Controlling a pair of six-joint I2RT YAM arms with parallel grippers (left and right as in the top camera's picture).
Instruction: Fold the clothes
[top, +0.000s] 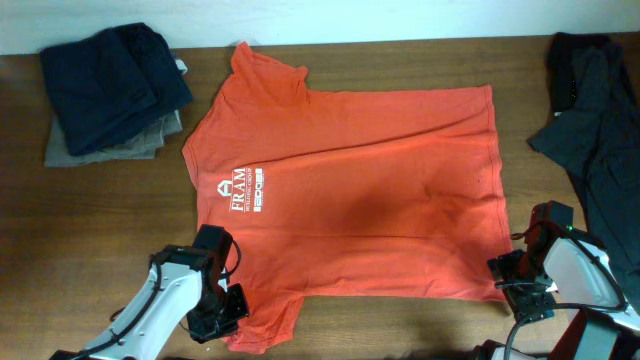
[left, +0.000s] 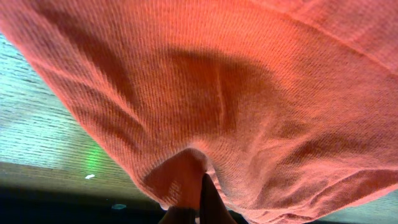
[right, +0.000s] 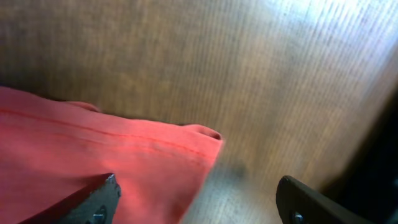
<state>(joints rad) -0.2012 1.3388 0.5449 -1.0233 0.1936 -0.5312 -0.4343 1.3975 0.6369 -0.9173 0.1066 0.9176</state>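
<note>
While flat on wood, knit orange T-shirt; left fingers tight on sleeve, right fingers apart.

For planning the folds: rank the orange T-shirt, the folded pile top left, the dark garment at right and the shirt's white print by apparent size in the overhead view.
1. orange T-shirt
2. folded pile and dark garment: similar, and the garment runs off frame, so unranked
3. white print

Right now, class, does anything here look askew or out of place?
The dark garments at the right edge lie in a loose heap, unlike the folded stack at top left. The orange T-shirt lies flat, but its near sleeve is bunched in the shut left gripper.
</note>
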